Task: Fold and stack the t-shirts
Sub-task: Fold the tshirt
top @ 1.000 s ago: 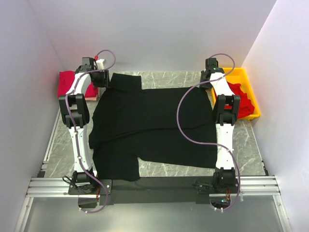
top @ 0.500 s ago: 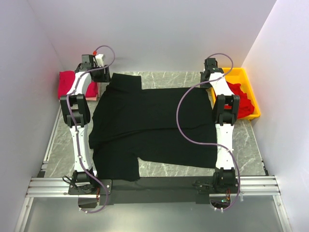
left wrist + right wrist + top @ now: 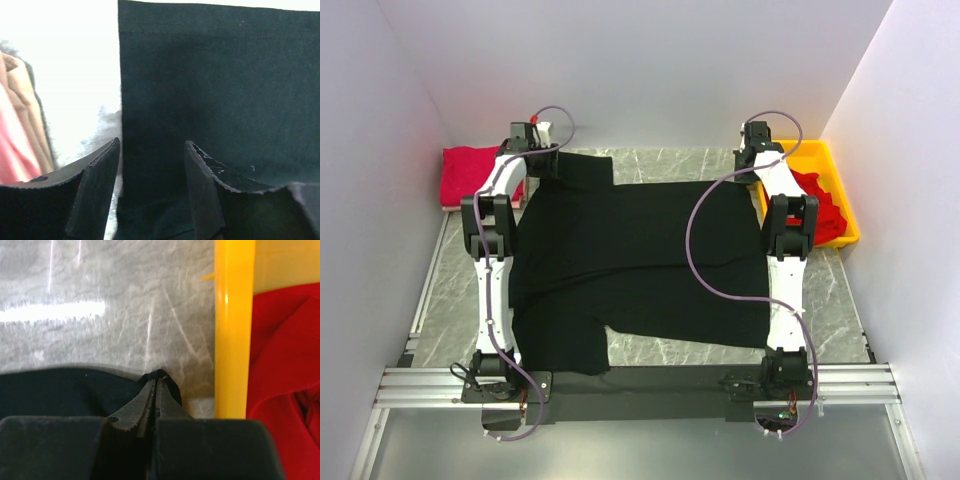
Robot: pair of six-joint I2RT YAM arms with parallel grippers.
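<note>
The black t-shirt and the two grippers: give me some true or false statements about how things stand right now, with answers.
1. The right gripper is shut on a corner of the black t-shirt. True.
2. The left gripper is clamped on cloth. False: its jaws stand open at the shirt's edge and hold nothing.
3. The yellow tray holds red cloth. True.
4. The black t-shirt is folded into a small neat square. False: it lies spread out on the table, sleeves out.
</note>
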